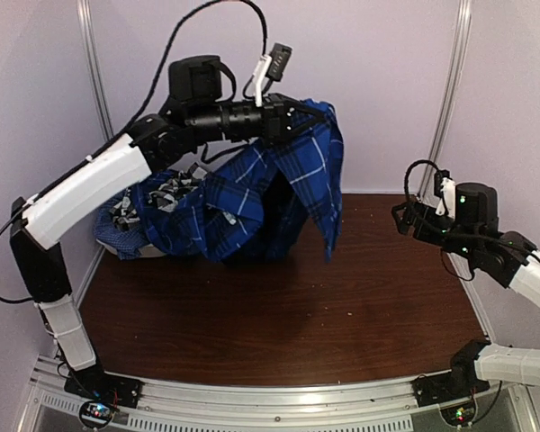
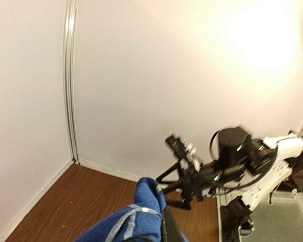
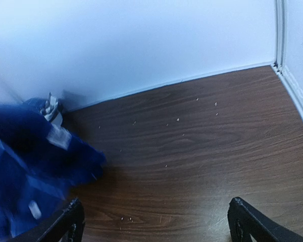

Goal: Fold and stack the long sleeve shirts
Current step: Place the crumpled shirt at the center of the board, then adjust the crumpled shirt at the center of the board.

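My left gripper (image 1: 308,115) is shut on the royal-blue plaid shirt (image 1: 252,202) and holds it high above the back of the table, the cloth hanging down to the wood. In the left wrist view a fold of blue cloth (image 2: 141,214) sits between the jaws. A black-and-white plaid shirt (image 1: 171,191) and other shirts lie in a heap at the back left. My right gripper (image 1: 403,218) is open and empty over the right side of the table; its fingertips (image 3: 70,222) frame bare wood, with the blue shirt (image 3: 25,166) at the left.
The brown wooden table (image 1: 279,315) is boxed in by pale walls at the back and sides. A metal rail (image 1: 252,396) runs along the near edge. The right arm (image 2: 232,161) shows in the left wrist view.
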`<action>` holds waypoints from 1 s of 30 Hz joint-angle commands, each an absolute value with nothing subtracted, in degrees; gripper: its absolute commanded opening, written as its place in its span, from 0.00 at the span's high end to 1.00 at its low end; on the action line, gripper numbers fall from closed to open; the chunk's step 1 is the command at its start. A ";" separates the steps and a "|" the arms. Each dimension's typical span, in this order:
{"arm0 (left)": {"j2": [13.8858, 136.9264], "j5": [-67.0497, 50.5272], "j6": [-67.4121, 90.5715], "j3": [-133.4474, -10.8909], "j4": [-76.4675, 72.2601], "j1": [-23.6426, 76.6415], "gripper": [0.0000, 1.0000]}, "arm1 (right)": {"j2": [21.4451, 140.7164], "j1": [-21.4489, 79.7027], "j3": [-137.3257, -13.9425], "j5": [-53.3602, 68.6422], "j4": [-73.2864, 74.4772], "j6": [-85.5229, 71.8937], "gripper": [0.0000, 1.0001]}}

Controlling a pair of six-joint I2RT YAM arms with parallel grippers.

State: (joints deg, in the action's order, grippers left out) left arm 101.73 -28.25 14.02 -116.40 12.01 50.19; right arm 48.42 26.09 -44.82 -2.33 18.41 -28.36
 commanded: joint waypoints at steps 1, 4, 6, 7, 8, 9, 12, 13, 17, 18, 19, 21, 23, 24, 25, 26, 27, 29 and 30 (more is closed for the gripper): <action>114.14 -30.38 17.37 -116.83 11.91 50.88 0.86 | 47.79 26.16 -50.16 -16.40 28.96 -29.84 0.00; 118.11 -30.37 16.93 -116.69 13.06 50.84 0.46 | 46.03 25.83 -49.54 -17.69 31.36 -30.36 0.00; 118.62 -29.11 15.08 -115.57 14.66 50.79 0.18 | 44.48 25.71 -48.50 -16.16 30.94 -29.95 0.00; 118.23 -28.70 14.11 -114.53 15.57 50.80 0.08 | 43.89 25.70 -47.93 -14.84 30.33 -29.30 0.00; 117.39 -28.54 12.89 -113.34 16.10 50.80 0.03 | 43.57 25.73 -47.50 -12.96 29.68 -28.54 0.00; 116.11 -28.31 11.84 -111.38 16.31 50.76 0.02 | 43.68 25.76 -47.06 -10.88 29.05 -27.69 0.00; 110.32 -26.21 8.17 -103.49 15.96 50.80 0.02 | 45.46 25.82 -45.91 -3.71 27.40 -25.81 0.00; 107.70 -24.41 7.12 -100.73 15.83 50.73 0.02 | 46.31 25.89 -45.06 -1.18 26.57 -25.34 0.00; 100.39 -16.98 5.40 -88.85 15.81 50.25 0.02 | 49.94 26.93 -41.40 7.68 21.54 -25.37 0.00; 98.64 -14.66 5.87 -86.25 15.82 50.01 0.02 | 50.98 27.59 -40.72 9.33 19.67 -25.55 0.00; 97.10 -12.13 6.71 -83.39 15.80 49.61 0.02 | 52.11 28.41 -40.27 10.37 18.51 -25.89 0.00; 94.56 -8.30 9.86 -78.54 16.06 48.23 0.02 | 54.59 31.29 -39.91 11.48 15.52 -26.59 0.00; 93.22 -6.20 14.11 -73.76 17.42 46.24 0.03 | 56.86 35.10 -40.08 11.39 12.64 -27.19 0.00; 92.80 -5.05 16.30 -71.52 17.00 45.67 0.04 | 57.89 36.08 -40.28 11.38 11.46 -27.50 0.00; 92.58 -3.92 18.01 -69.60 16.47 45.34 0.04 | 58.92 36.85 -40.44 11.34 10.48 -27.73 0.00; 92.81 -3.43 19.02 -68.25 15.91 45.27 0.05 | 59.84 37.39 -40.70 11.34 9.74 -27.89 0.00; 93.46 -2.96 19.88 -67.37 15.81 45.22 0.05 | 60.80 37.72 -40.96 11.34 9.26 -27.94 0.00; 94.94 -1.02 21.32 -66.54 15.91 45.26 0.05 | 62.36 38.26 -41.56 11.32 8.97 -27.94 0.00; 95.84 1.06 21.80 -66.50 16.19 45.26 0.04 | 63.01 38.57 -41.85 11.29 8.89 -28.02 0.00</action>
